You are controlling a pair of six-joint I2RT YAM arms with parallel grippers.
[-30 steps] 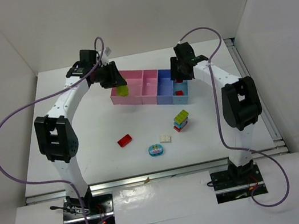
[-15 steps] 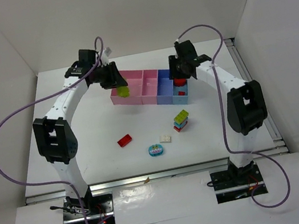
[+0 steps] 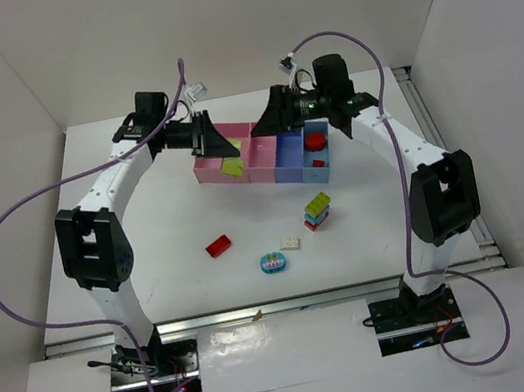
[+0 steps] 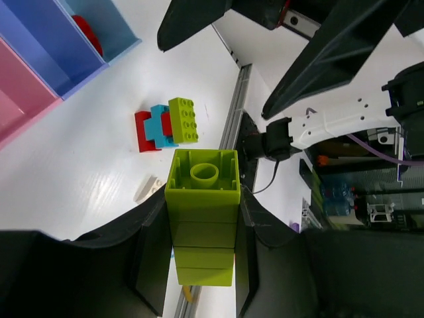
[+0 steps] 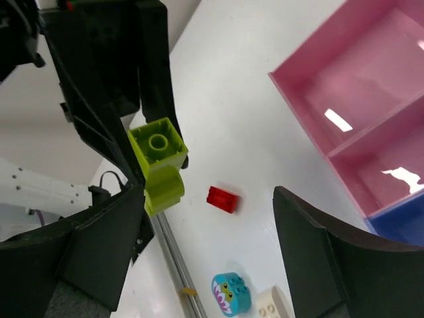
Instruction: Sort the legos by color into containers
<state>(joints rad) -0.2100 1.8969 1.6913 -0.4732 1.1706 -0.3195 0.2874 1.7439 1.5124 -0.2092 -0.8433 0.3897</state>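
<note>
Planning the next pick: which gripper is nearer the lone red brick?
Left. Left gripper hovers beyond the red brick, over the wide pink bin; right gripper is farther right.

Right wrist: cream brick (image 5: 273,305) clipped at bottom edge, blue bin (image 5: 401,215) mostly out of view. Left wrist: red brick (image 4: 86,34) half hidden.

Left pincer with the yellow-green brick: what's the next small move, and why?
Probably keep the left pincer shut and bring the brick to the right pincer. It is shut on the yellow-green brick, which in the top view hangs over the wide pink bin. The right pincer is open close by, reaching towards it.
</note>
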